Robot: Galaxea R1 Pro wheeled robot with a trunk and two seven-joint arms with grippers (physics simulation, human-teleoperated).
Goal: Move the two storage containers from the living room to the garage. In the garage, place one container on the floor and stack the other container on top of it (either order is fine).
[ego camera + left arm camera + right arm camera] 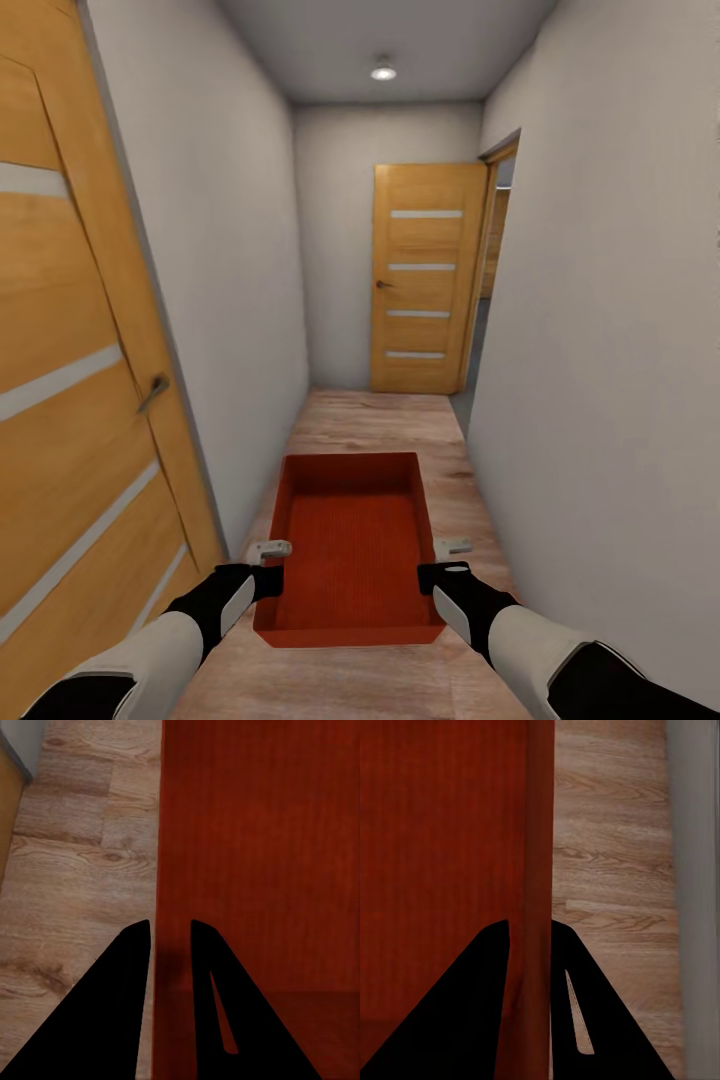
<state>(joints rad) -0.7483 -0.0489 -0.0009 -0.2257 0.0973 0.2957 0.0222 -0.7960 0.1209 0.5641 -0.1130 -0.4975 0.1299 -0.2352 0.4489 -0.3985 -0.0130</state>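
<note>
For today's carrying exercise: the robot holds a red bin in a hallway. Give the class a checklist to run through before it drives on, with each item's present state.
1. Left gripper clamped on the storage container wall: ok, one finger on each side of the wall.
2. Right gripper clamped on the opposite wall: ok.
3. Container level between both arms: ok in the head view.
4. Wood plank floor ahead free of obstacles: ok.
5. Doorway at the corridor's right end open: ok, the door is swung aside.
6. Doorway leads to the garage: cannot tell.
</note>
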